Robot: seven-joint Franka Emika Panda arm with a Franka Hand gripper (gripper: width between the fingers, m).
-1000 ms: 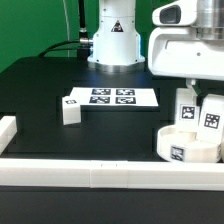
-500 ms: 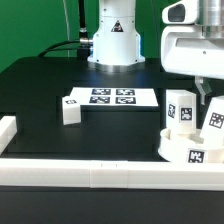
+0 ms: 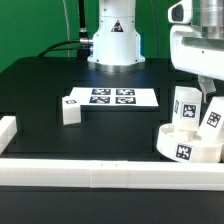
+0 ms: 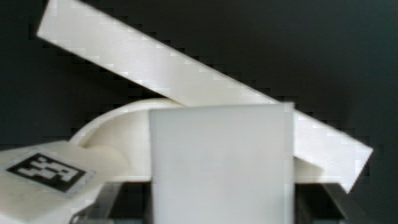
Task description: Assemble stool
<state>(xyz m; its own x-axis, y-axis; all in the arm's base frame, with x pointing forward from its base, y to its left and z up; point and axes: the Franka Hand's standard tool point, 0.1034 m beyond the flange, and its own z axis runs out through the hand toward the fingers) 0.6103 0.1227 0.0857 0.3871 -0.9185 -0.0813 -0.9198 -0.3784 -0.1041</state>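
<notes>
White rectangular leg [image 4: 217,165] closest to camera, plain flat face on. Behind it, rounded seat [image 4: 121,130], partly covered; 1 black-and-white tag [image 4: 45,170] on another leg standing on it. Further back, long white bar [image 4: 178,70] slanting across black table [image 4: 320,40].

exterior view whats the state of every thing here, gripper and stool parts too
two-finger gripper: shut on a white blocky plastic leg
gripped leg: upright, by the seat
thick round white disc seat: on the black table, bearing upright legs
loose white leg: on the table, untouched, apart from the seat
flat white marker board: lying flat
</notes>
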